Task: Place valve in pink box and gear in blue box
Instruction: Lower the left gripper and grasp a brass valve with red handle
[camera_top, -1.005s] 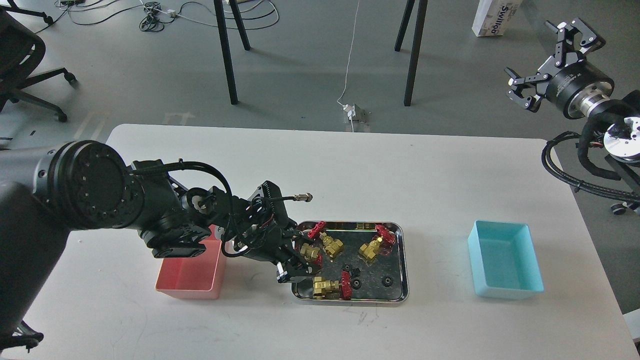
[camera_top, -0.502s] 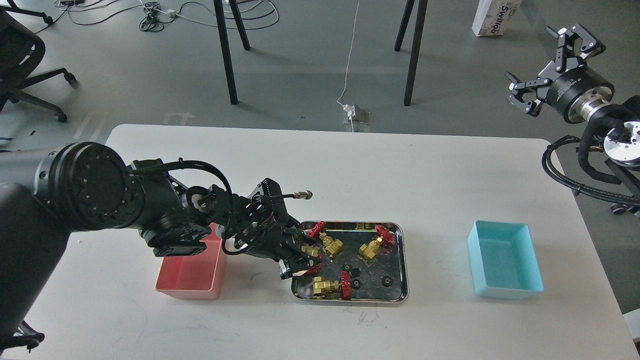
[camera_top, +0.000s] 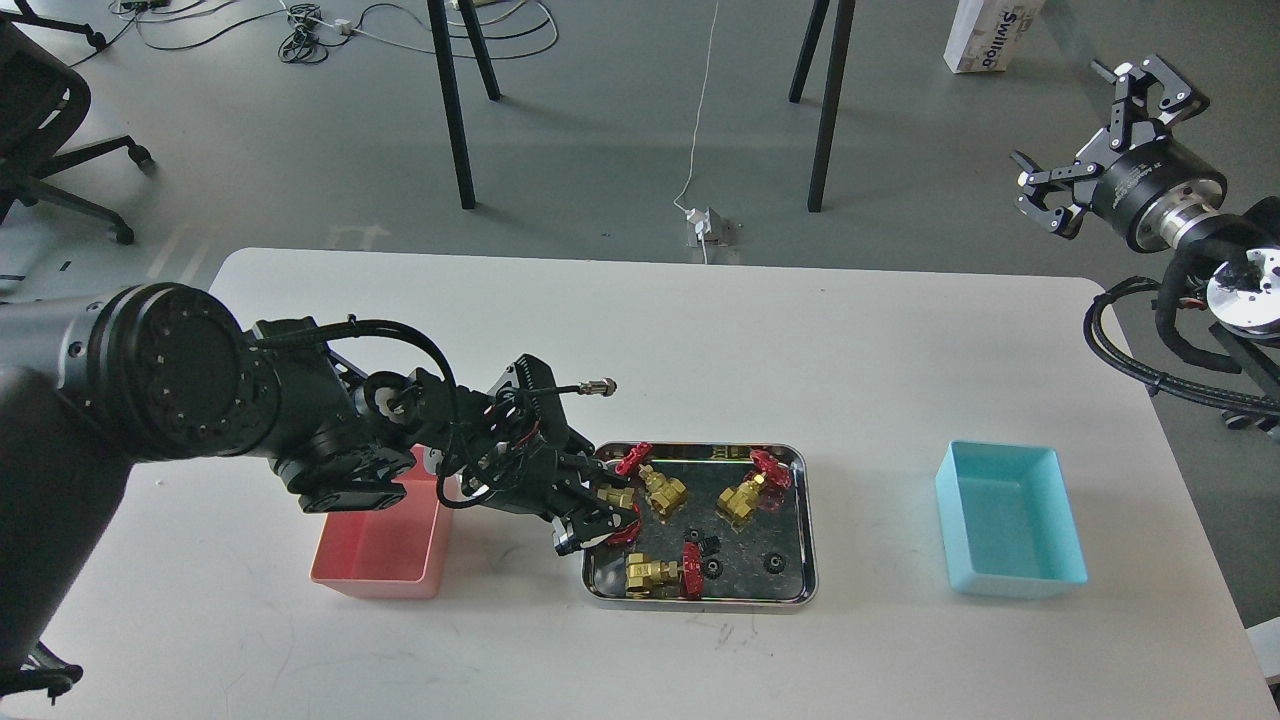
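Note:
My left gripper (camera_top: 598, 522) is at the left end of the steel tray (camera_top: 808, 520), its fingers closed around a brass valve with a red handwheel (camera_top: 617, 497). Three more valves lie in the tray: one at the top left (camera_top: 662, 489), one at the top right (camera_top: 745, 497) and one at the front (camera_top: 652, 572). Small black gears (camera_top: 772, 563) lie near the tray's front. The pink box (camera_top: 380, 548) stands left of the tray, partly under my left arm. The blue box (camera_top: 1010, 522) stands at the right. My right gripper (camera_top: 1085, 125) is open, high beyond the table's right corner.
The white table's far edge runs behind the tray. A loose cable plug (camera_top: 603, 386) sticks out from my left wrist. On the floor beyond are table legs, cables and a power block (camera_top: 708, 226). An office chair (camera_top: 40, 120) stands at the far left.
My left gripper's fingers have closed on the leftmost valve and drawn it slightly left. The right gripper has shifted only a little.

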